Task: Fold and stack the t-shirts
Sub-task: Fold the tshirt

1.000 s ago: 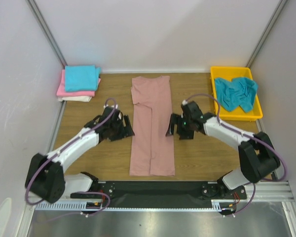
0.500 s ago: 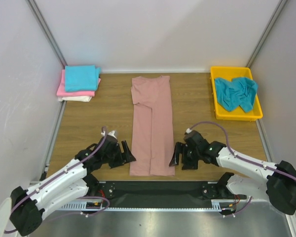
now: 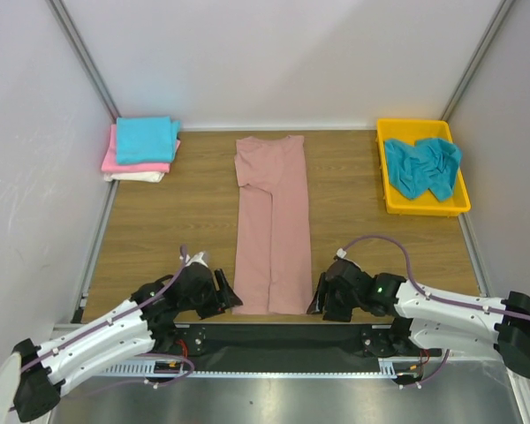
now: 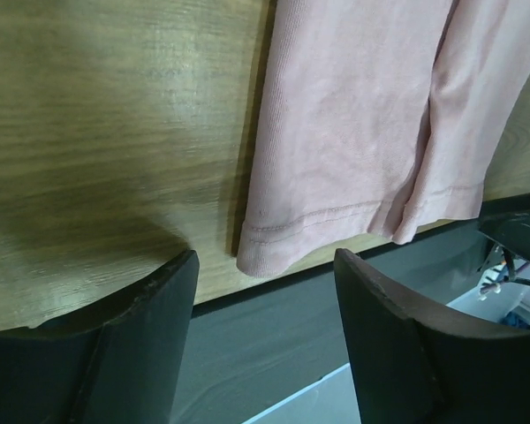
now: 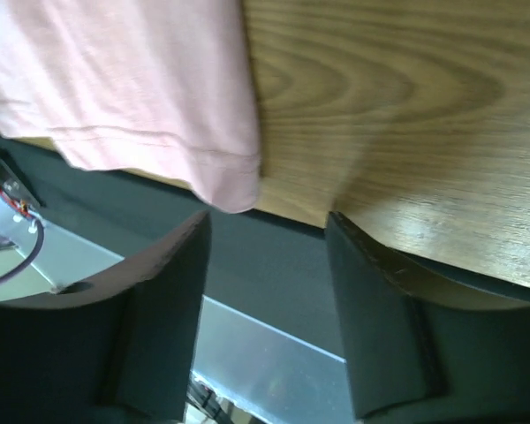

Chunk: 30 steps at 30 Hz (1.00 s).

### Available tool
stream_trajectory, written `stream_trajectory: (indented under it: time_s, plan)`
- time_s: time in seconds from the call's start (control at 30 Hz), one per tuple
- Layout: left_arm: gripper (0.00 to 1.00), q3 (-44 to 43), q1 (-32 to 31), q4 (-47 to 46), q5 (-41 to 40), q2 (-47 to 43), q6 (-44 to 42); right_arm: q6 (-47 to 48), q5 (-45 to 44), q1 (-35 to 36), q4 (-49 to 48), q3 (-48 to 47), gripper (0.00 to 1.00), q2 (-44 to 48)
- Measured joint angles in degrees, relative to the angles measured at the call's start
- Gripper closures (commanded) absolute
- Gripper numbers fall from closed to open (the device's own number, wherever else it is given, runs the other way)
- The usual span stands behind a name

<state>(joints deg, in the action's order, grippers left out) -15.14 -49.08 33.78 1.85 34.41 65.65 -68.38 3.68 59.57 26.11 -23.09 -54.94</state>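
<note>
Currently, the dusty-pink t-shirt (image 3: 272, 225) lies flat as a long folded strip down the centre of the wooden table (image 3: 177, 221), hem toward the bottom of the frame. At the hem's left corner the left gripper (image 3: 228, 293) sits just beside the cloth, jaws parted, nothing held. At the right corner the right gripper (image 3: 318, 298) is likewise parted and empty. Upper left: a stack of folded t-shirts (image 3: 143, 146), turquoise on top. Upper right: a crumpled teal t-shirt (image 3: 422, 166) in the yellow tray (image 3: 421, 208).
</note>
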Motion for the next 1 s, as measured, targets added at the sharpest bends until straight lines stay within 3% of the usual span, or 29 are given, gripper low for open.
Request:
stream_trajectory:
  time_s: [0.43,0.6,0.83,1.0]
  plan:
    - [0.44,1.01,-7.30,-2.03,-5.62,1.66,7.93,-5.14,-4.26,3.39,-6.29,2.54,0.50,-1.31]
    - [0.54,1.20,-7.61,-1.29,-7.34,1.70,9.60,-5.55,-4.94,3.65,-8.72,2.56,0.54,-2.67]
    - [0.60,1.33,-7.65,-1.68,-7.87,2.51,10.45,-5.64,-5.42,4.11,-9.84,2.60,0.59,-3.67]
    - [0.68,1.46,-7.65,-2.12,-7.96,3.19,10.51,-5.60,-6.05,4.13,-9.90,2.62,0.74,-4.26]
